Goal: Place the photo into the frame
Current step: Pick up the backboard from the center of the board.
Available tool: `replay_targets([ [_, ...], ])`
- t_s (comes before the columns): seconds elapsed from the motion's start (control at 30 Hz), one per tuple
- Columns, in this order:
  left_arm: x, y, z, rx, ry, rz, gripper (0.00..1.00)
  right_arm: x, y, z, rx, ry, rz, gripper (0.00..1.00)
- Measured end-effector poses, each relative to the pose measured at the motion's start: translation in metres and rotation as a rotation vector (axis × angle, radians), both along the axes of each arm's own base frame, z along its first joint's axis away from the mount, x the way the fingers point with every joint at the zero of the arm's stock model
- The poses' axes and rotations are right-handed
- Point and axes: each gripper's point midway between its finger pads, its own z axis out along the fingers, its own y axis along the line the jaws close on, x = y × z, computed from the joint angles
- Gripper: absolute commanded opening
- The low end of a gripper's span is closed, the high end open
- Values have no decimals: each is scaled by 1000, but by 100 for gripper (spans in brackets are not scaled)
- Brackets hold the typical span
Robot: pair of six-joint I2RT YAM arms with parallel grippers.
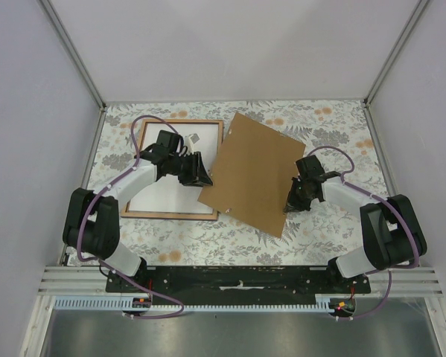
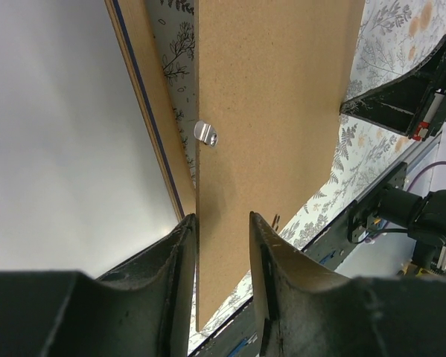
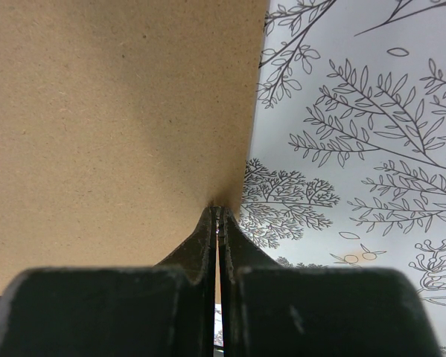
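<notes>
The left hand [image 1: 201, 175] hangs with fingers parted over the left edge of the backing board [image 1: 256, 171]. Just beside it, toward the left edge of the desk [image 1: 319, 119], the photo [image 1: 165, 197] lies white-side up inside the frame [image 1: 170, 216]. The right hand [image 1: 290, 206], clenched, touches the board's right edge.

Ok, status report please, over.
Left tool open over backing board. Right tool shut at its edge. Photo in frame, white back up. Board overlaps frame rim.
</notes>
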Motion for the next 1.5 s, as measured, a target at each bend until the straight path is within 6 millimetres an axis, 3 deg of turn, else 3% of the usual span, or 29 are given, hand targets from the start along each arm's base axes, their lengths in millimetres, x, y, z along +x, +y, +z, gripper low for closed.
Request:
replay_targets([
  [0.37,0,-5,3,5,-7,-1,33,1,-2,0,4,-3,-3,0],
  [0.63,4,-19,26,-46,-50,-2,31,3,-4,1,0,-17,-8,0],
  [0.7,-3,-32,36,-95,-44,-33,31,5,-2,3,16,-31,-6,0],
  [0.83,-39,-64,54,-196,11,-162,31,15,13,5,72,-80,18,0],
  [0.93,-48,-69,64,-230,11,-194,24,19,18,7,100,-99,21,0],
  [1.03,-49,-67,65,-228,11,-191,6,21,21,7,111,-111,26,1],
  [1.07,-49,-66,64,-217,15,-181,2,21,22,7,113,-111,26,5],
  [1.17,-47,-57,54,-162,42,-136,2,21,21,7,111,-115,26,19],
  [1.33,-47,-53,56,-128,50,-125,2,23,19,10,102,-123,27,66],
  [1.43,-42,-51,63,-130,36,-121,2,33,15,26,108,-167,12,92],
  [1.47,-39,-50,66,-134,30,-117,2,39,12,38,114,-205,8,98],
  [1.5,-36,-48,68,-139,23,-110,2,45,8,49,120,-239,-3,98],
])
